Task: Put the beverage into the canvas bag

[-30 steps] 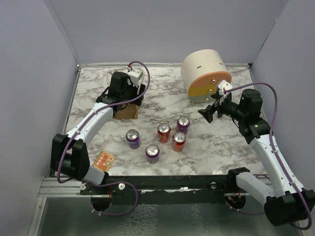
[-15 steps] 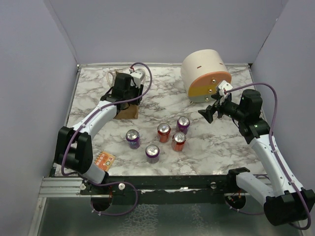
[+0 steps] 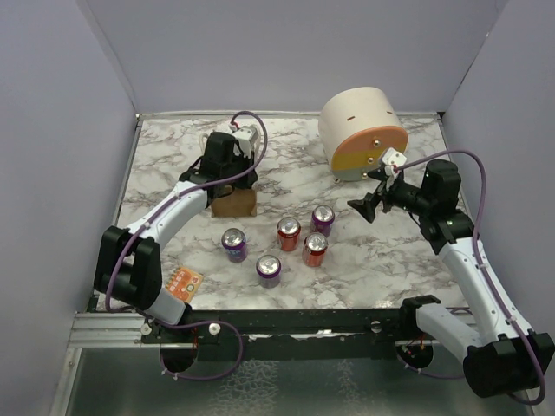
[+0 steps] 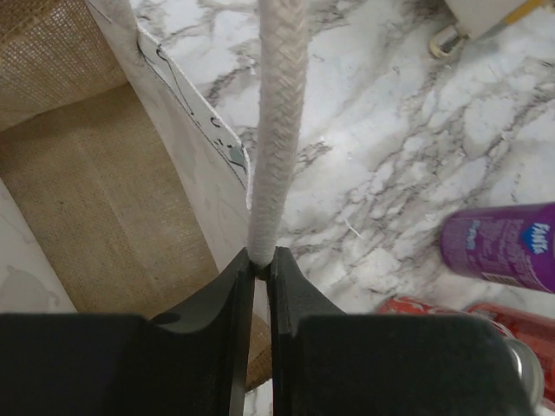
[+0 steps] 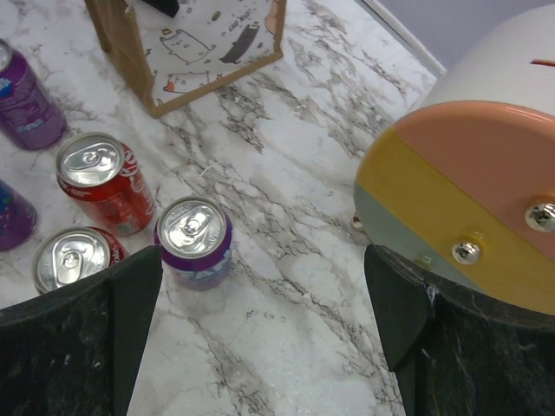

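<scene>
The tan canvas bag [image 3: 235, 203] stands at the left middle of the marble table. My left gripper [image 3: 231, 178] is directly above it, shut on one cream-white rope handle [image 4: 277, 130], which runs taut away from my left gripper [image 4: 262, 260]. The burlap bag wall [image 4: 95, 217] lies left of the jaws. Several cans stand in a cluster: purple [image 3: 323, 219], red [image 3: 288, 232], red [image 3: 315, 249], purple [image 3: 233, 243] and purple [image 3: 269, 269]. My right gripper [image 3: 368, 204] is open and empty, above and right of the nearest purple can [image 5: 193, 238]. In the right wrist view the right gripper [image 5: 264, 286] is above bare marble.
A large cream cylinder with an orange-yellow face [image 3: 362, 134] lies at the back right, close behind the right gripper. A small orange card [image 3: 185, 282] lies near the front left edge. Grey walls enclose the table on three sides.
My left gripper has moved right and toward the near side, pulling the bag by its handle closer to the cans. My right gripper has shifted slightly toward the cans.
</scene>
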Tool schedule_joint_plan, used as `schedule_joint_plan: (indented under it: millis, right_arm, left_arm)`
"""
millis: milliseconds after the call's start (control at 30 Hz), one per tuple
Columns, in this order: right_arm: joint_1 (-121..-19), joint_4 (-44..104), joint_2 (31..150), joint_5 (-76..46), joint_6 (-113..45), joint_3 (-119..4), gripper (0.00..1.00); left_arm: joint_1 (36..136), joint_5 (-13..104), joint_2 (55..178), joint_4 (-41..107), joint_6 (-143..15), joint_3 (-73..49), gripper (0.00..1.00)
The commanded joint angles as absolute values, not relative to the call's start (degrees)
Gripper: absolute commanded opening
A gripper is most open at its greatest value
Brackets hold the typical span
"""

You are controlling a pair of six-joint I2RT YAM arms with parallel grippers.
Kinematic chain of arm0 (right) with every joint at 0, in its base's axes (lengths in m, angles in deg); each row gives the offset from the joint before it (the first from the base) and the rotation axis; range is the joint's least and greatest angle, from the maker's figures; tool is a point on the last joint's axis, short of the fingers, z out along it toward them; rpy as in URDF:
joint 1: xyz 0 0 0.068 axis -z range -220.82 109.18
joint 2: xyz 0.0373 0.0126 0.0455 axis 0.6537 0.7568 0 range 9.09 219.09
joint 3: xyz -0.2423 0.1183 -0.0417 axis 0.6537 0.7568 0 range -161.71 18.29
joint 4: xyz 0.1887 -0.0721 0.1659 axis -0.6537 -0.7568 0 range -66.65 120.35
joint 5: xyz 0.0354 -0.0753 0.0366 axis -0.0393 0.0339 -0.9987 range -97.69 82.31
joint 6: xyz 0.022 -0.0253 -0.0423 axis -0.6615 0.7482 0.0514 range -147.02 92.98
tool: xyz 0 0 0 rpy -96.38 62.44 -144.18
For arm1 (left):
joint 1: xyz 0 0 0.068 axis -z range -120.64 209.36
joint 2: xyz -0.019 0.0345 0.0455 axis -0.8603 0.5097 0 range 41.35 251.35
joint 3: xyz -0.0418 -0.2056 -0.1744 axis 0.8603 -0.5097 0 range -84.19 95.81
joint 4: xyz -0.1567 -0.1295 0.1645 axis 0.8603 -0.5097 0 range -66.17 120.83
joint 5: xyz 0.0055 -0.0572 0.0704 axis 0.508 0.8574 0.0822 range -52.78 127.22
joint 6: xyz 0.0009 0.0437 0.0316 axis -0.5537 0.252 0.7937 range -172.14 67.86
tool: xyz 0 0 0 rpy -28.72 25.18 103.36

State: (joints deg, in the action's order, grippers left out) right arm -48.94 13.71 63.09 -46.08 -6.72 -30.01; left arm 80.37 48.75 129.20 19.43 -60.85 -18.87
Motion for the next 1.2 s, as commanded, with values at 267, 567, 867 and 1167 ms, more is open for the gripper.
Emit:
schedule_joint_plan:
  millis: [267,567,867,1167]
  right_arm:
    - [-48.64,12.77,65.32,-55.46,-1.56,-28.12,1.0]
    - [-48.64,12.81,65.99,-55.24,-1.29,-27.81,1.0]
    - [-48.64,13.31,64.45,-54.42,-1.86,-27.84,1.0]
    - [-48.64,13.22,63.2,-54.75,-1.88,-28.02,1.0]
  left_arm:
    - [86.15,59.23,121.81,25.29,-68.31,-26.06,0.35]
    - [86.16,61.07,114.8,18.75,-55.27,-23.23,0.72]
    - [86.17,56.52,101.8,-6.0,-31.96,-21.6,0.82]
    - [86.16,53.38,101.45,-27.35,-19.74,-23.55,0.87]
